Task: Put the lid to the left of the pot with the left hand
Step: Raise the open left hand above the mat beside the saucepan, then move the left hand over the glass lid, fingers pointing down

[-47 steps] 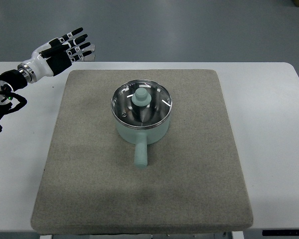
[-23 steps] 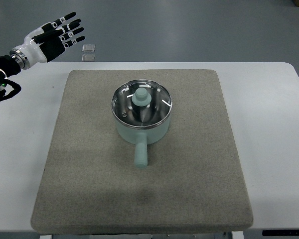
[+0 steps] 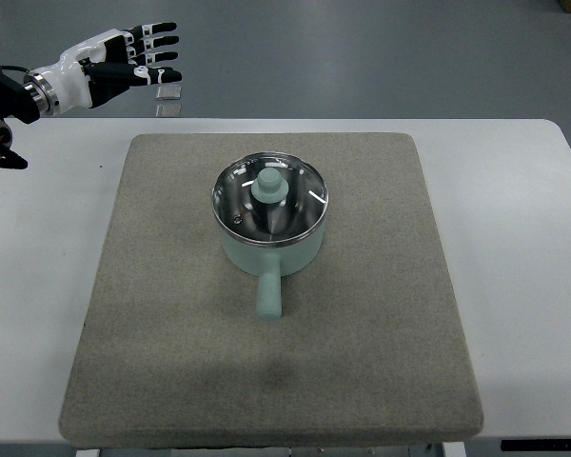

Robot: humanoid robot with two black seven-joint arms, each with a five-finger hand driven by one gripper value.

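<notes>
- In the middle of the grey mat (image 3: 171, 362) you have the pot (image 3: 270, 246), pale green, its handle pointing toward the robot's side.
- On top of it sits the lid (image 3: 269, 202), glass with a metal rim and a green knob (image 3: 269, 187) at its centre; it sits flat on the pot.
- Up at the far left corner, your left hand (image 3: 124, 60) hangs above the far edge of the white table (image 3: 519, 238), well apart from the pot.
- Its fingers (image 3: 157, 44) are stretched out straight and spread, pointing right, and they hold nothing.
- The right arm is out of sight.
- You are, by my reading, at the very start: the reach toward the lid is not yet made.
- Next, bring the hand over the knob, lower it, and close the fingers around the knob before lifting.
- Bare mat to the left of the pot looks like enough room for setting the lid down.
</notes>
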